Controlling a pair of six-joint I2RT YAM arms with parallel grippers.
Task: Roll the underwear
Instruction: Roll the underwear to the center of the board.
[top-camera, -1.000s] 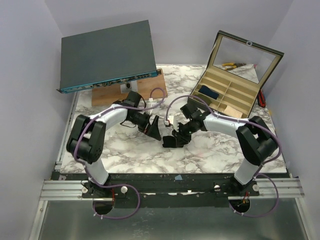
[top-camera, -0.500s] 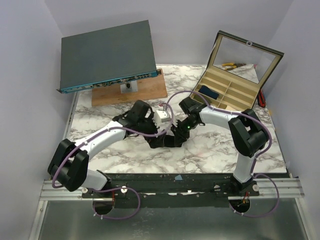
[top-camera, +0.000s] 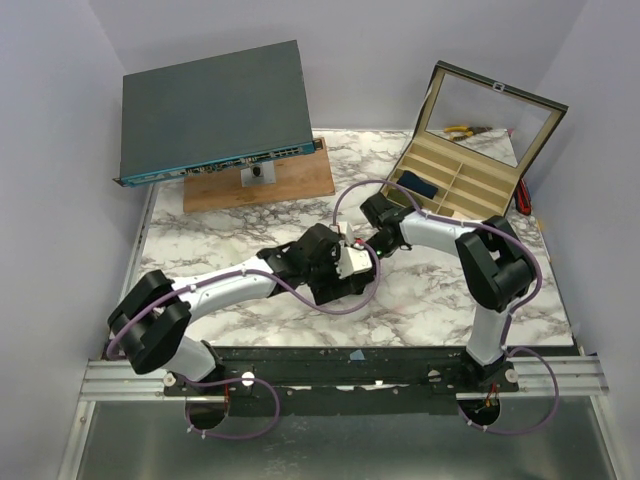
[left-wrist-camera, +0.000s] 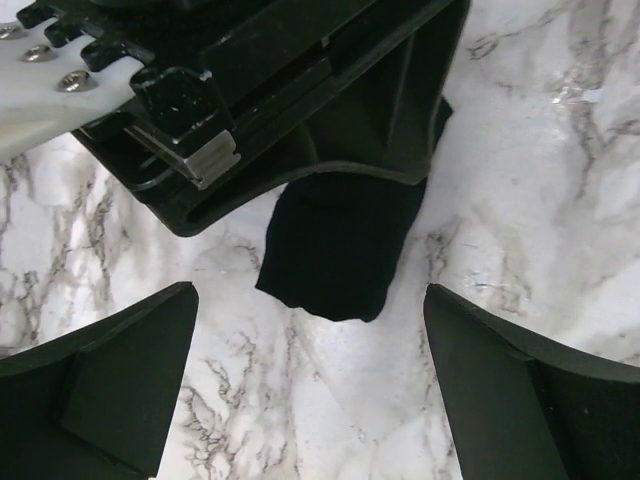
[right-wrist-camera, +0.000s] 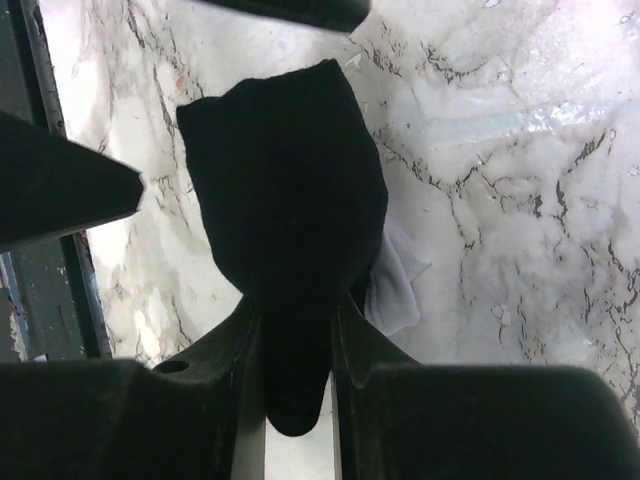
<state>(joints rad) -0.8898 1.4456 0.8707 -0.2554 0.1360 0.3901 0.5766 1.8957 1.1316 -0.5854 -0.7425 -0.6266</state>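
The underwear (right-wrist-camera: 285, 180) is a black bundle of fabric lying on the marble, with a bit of white (right-wrist-camera: 400, 280) showing at its side. My right gripper (right-wrist-camera: 295, 335) is shut on one end of it. In the left wrist view the free end of the underwear (left-wrist-camera: 340, 250) sticks out from under the right gripper's black body. My left gripper (left-wrist-camera: 310, 300) stands wide open around that end, one finger on each side, touching nothing. In the top view both grippers meet at the table's middle, the left gripper (top-camera: 335, 288) and the right gripper (top-camera: 358, 252), and they hide the garment.
A wooden compartment box (top-camera: 470, 195) with a raised clear-windowed lid stands at the back right, with a dark blue fabric roll (top-camera: 415, 185) in it. A grey network switch (top-camera: 215, 110) rests on a wooden board (top-camera: 290, 185) at the back left.
My left arm has swung right from the table's left-centre to straddle the underwear with open fingers. The right gripper has kept its hold, shifting slightly toward the middle.
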